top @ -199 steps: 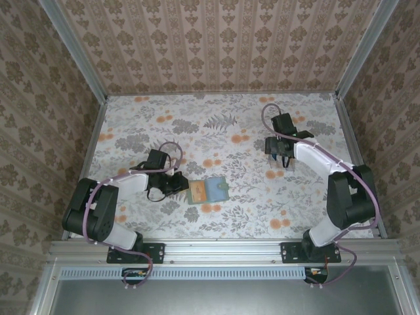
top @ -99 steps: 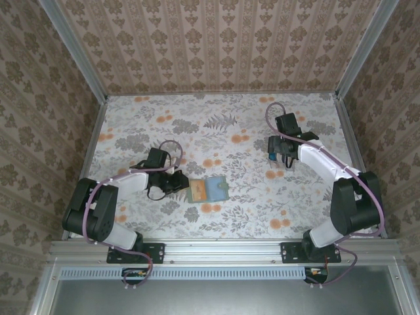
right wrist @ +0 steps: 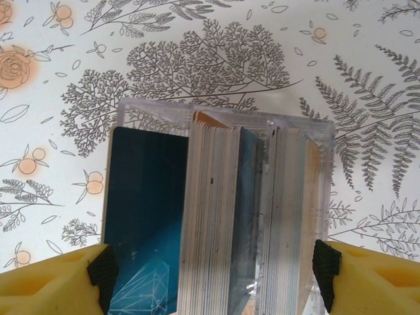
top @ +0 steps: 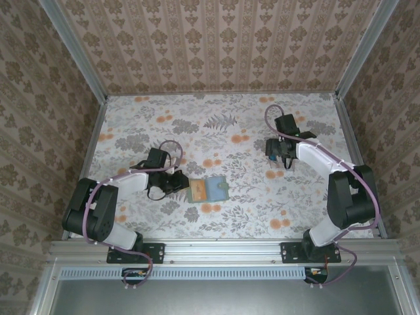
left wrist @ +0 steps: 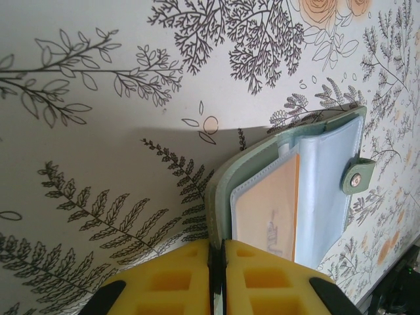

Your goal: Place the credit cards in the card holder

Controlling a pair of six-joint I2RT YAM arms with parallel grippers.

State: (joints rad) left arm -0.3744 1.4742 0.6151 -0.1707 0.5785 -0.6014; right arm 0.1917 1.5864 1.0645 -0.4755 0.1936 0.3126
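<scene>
Credit cards (top: pixel 270 156) show in the top view as a small blue patch at the right gripper (top: pixel 278 155), toward the far right of the floral table (top: pixel 197 125). The card holder (top: pixel 207 189) lies open in the near middle of the table, well apart from them, with an orange-tan panel on its left leaf. The left gripper (top: pixel 177 184) sits at the holder's left edge.

Left wrist view: the yellow fingers (left wrist: pixel 170 282) are pressed together with only a thin seam between them. The holder's sage-green cover runs straight into that seam, so the jaws are clamped on the cover edge. That leaf is raised off the table (a shadow lies beneath it). Inside, a clear sleeve (left wrist: pixel 325 184) holds an orange card (left wrist: pixel 266 210), and a snap tab (left wrist: pixel 356 178) sits at the far edge.

Right wrist view: the cards stand packed on edge inside a clear case (right wrist: pixel 295 125), with a dark blue card face on the left. The jaws stand wide apart, one dark pad at each side wall of the case. Whether they press on it or merely flank it cannot be told.
</scene>
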